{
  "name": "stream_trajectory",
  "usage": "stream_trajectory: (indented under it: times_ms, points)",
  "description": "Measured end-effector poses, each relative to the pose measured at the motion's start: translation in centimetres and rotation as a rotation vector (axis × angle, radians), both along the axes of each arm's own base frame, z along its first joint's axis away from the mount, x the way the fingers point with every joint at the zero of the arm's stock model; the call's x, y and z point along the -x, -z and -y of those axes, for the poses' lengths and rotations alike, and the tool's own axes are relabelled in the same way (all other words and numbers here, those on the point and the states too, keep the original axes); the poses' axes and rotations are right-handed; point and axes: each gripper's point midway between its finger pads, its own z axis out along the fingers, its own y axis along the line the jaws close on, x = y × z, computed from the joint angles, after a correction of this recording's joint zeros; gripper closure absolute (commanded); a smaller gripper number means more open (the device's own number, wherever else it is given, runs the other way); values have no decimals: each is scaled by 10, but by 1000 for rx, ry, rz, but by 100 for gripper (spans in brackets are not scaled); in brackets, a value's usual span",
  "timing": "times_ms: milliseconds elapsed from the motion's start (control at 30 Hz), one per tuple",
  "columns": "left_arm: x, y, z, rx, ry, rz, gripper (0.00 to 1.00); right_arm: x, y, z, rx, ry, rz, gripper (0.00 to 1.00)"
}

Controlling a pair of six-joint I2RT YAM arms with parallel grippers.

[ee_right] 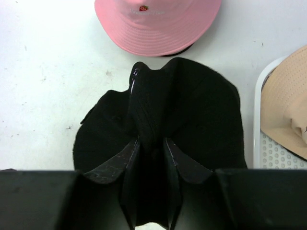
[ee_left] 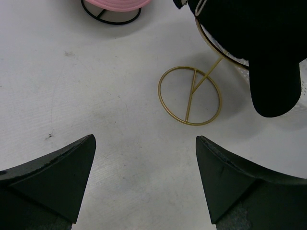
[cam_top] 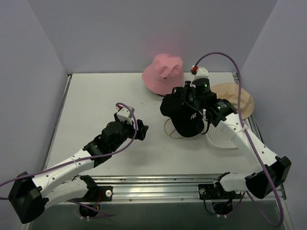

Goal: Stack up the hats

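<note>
**Black baseball cap (cam_top: pixel 184 115): pinched at the crown, centre of table, awaiting transfer**

1. Left gripper (ee_left: pixel 145 139). Jaws spread wide, holding nothing, well above the bare table (cam_top: pixel 96 100) and facing the gold stand. Keep it parked there, out of the cap's path.

2. Gold wire stand (ee_left: pixel 190 96). Ring base flat on the table, stem rising under the cap. Whether the cap has come clear of the upper frame cannot be told, so lift straight up before you travel sideways, or you may drag the stand over.

3. The cap, with the right gripper (ee_right: pixel 151 143). The fingers are closed on a fold of fabric at the crown, and the rest hangs slack around them. Judge the hold as a thin one and move slowly, brim drooping.
   - Marking: white embroidered logo (cam_top: pixel 193 116) on the front, too small to read.

4. White perforated tray (cam_top: pixel 223 140), just right of the cap, with the tan bucket hat (cam_top: pixel 237 98) resting on its far part.
   - Marking: none legible.

5. Pink bucket hat (cam_top: pixel 164 73), farthest, on a black wire ring (ee_left: pixel 110 18). Probably the nearest target: centre the cap over its crown before letting go.
   - Marking: small red emblem (ee_right: pixel 143 8) with faint lettering, unreadable.
</note>
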Motion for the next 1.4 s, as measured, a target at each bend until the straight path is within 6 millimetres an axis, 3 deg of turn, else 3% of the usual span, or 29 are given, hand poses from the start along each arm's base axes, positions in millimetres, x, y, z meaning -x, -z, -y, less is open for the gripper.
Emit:
stream_trajectory:
  times_ms: [167, 400, 533, 733, 867, 1000, 1233, 1400]
  points:
    - [0, 0, 0, 0, 0, 0, 6, -3, 19, -12, 66, 16, -25, 69]
    - [2, 0, 3, 12, 14, -10, 6, -2, 18, -13, 97, 49, -1, 64]
    - [4, -5, 12, 44, 42, -31, 6, -5, 15, -6, 111, 84, 17, 64]
    - [-9, -33, 35, 96, 63, -36, 6, -11, 11, 7, 136, 135, 34, 65]
    - [-20, -41, 49, 107, 75, -47, 6, -29, 3, 35, 115, 208, 39, 66]
    - [-40, -33, 59, 114, 80, -91, 5, -47, 11, 52, 120, 255, 18, 66]
    - [-69, 4, 58, 153, 107, -219, 3, -59, 44, 43, 140, 227, -47, 68]
    - [-76, 1, 72, 167, 148, -234, 3, -62, 57, 44, 122, 241, -49, 68]
